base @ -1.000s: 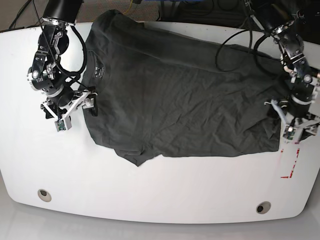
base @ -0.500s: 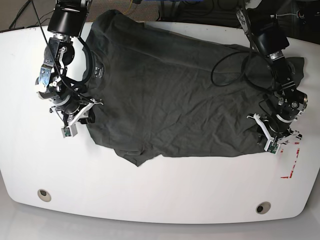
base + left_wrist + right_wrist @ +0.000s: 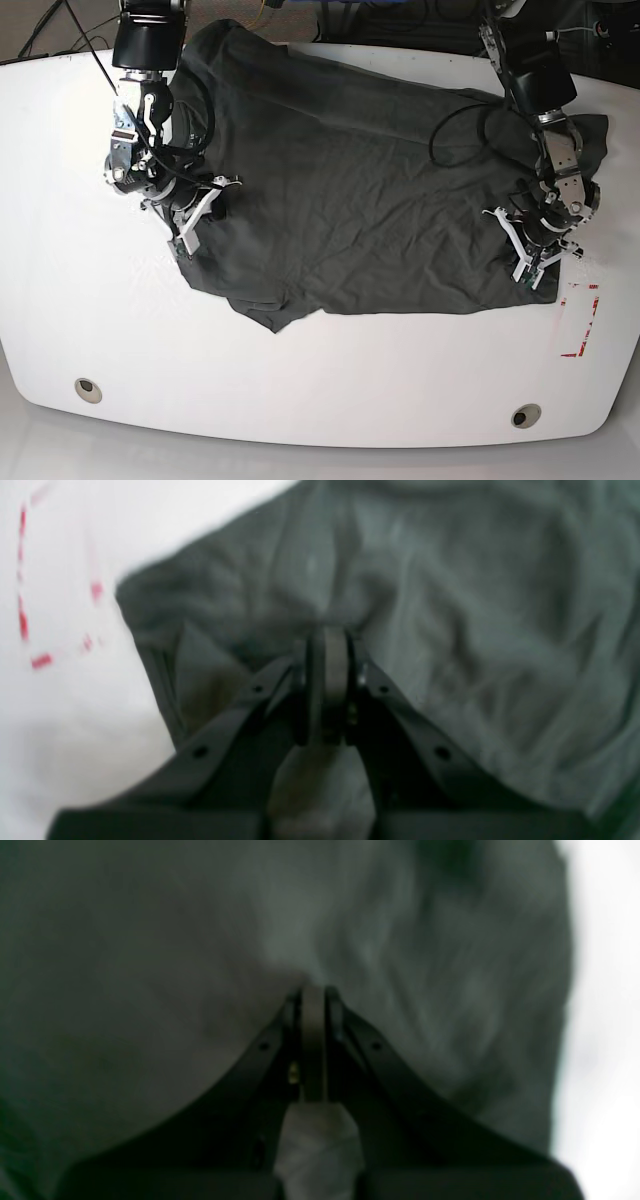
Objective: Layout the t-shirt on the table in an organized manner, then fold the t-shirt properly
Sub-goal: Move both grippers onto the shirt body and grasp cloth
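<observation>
The dark grey t-shirt (image 3: 350,190) lies spread and wrinkled on the white table (image 3: 400,370). Its neck end is at the left and its hem at the right. My right gripper (image 3: 186,236) is shut, tips down above the shirt just inside its left edge. In the right wrist view the shut gripper (image 3: 313,990) is above blurred fabric (image 3: 150,965). My left gripper (image 3: 528,268) is shut above the shirt near its front right corner. In the left wrist view the gripper (image 3: 327,632) is above the fabric (image 3: 475,605). No pinched cloth shows in either view. The neck label is hidden by the right arm.
A red tape mark (image 3: 580,325) lies just right of the shirt's corner and also shows in the left wrist view (image 3: 22,620). Two grommets (image 3: 88,388) (image 3: 526,414) sit near the front edge. The hem end lies beneath the left arm. Cables run behind the table.
Both grippers have moved inward from the bare table beside the shirt to above the shirt itself. The shirt's outline has hardly changed.
</observation>
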Motion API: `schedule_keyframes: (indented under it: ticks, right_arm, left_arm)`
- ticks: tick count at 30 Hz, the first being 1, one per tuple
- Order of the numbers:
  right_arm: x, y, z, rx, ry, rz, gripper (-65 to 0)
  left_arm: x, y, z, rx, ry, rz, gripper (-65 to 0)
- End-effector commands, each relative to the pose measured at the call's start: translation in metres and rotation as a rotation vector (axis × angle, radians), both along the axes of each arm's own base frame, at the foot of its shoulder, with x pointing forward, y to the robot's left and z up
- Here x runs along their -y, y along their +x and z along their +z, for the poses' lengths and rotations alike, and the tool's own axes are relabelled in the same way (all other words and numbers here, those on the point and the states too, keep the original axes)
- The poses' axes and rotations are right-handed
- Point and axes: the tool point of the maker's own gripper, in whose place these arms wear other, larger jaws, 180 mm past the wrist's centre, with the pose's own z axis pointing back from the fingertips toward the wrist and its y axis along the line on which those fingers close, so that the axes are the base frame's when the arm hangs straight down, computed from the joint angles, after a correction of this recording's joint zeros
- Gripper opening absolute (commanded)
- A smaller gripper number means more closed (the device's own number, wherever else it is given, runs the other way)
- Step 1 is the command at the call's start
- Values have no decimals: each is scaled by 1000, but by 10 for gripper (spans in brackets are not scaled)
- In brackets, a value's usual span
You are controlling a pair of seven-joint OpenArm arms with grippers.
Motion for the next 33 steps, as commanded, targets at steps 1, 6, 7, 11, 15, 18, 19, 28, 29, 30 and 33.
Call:
schedule_keyframes:
  ticks: [1, 6, 7, 11, 15, 18, 19, 28, 29, 30, 33]
  right_arm:
    - [3, 12, 6, 46, 17, -21, -647]
    - [18, 6, -16, 13, 18, -53, -647]
    - [21, 6, -18, 9, 16, -56, -647]
    - [38, 2, -32, -14, 7, -87, -646]
    - [54, 9, -34, -5, -1, -114, -646]
    - [71, 9, -40, -13, -16, -138, -646]
    - [77, 11, -40, -7, -20, -147, -646]
    - [99, 41, -38, 25, -54, -149, -645]
    - [100, 43, -39, 28, -54, -149, -645]
    - [102, 47, -39, 36, -57, -150, -645]
    - [101, 58, -36, 62, -54, -147, -645]
  left_arm:
    - [-3, 9, 8, 34, -11, 4, -625]
    - [-17, -4, -13, -30, -10, 14, -625]
    - [-17, -5, -15, -32, -14, 14, -625]
    - [-15, -7, -26, -26, -54, 9, -625]
    - [-15, -10, -37, -39, -82, 9, -625]
    - [-9, -6, -41, -42, -99, -8, -625]
    - [-5, -1, -40, -36, -106, -17, -625]
    - [28, 21, -43, -21, -162, -102, -625]
    - [30, 23, -42, -18, -165, -109, -625]
    - [34, 26, -42, -15, -168, -119, -625]
    - [39, 37, -35, -1, -176, -130, -625]
